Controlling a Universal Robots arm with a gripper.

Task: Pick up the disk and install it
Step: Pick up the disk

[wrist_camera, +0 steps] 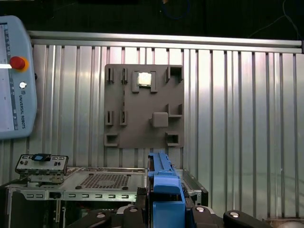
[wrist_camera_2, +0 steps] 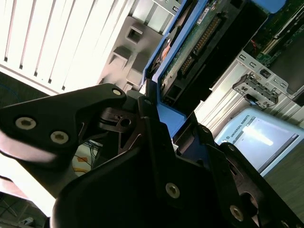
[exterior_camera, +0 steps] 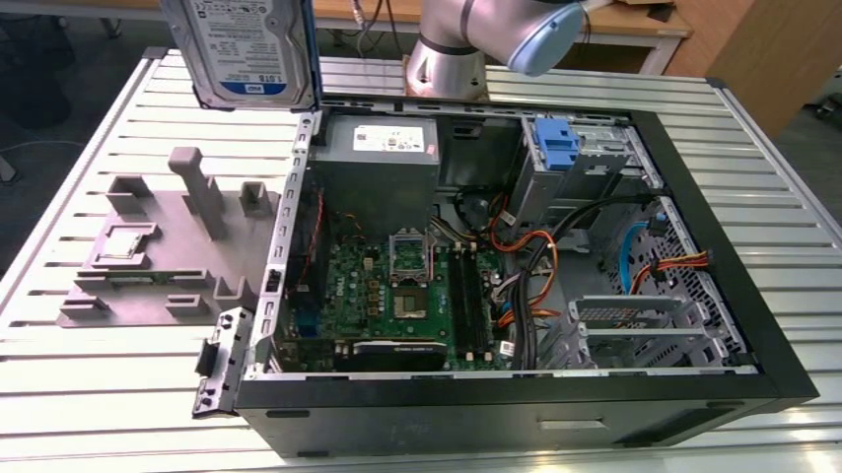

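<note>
The disk [exterior_camera: 244, 49], a silver drive with a white-and-blue label in a blue carrier, hangs upright high above the table, over the far corner of the open computer case [exterior_camera: 736, 325] on the exterior view's left. My gripper [wrist_camera: 164, 211] is shut on the carrier's edge, its black fingers [wrist_camera: 135, 216] pressed on both sides of the blue frame [wrist_camera: 164, 185]. In the second wrist view the disk [wrist_camera_2: 204, 38] shows its green circuit-board underside and connector, with the gripper [wrist_camera_2: 152, 114] clamped on the blue rim.
A grey fixture plate [exterior_camera: 172, 246] with posts and a small chip lies on the slatted table beside the case. Inside the case are the motherboard [exterior_camera: 408, 296], a grey power supply [exterior_camera: 382, 143], cables and a drive bay with a blue bracket [exterior_camera: 559, 148]. A teach pendant [wrist_camera: 14, 76] lies on the table.
</note>
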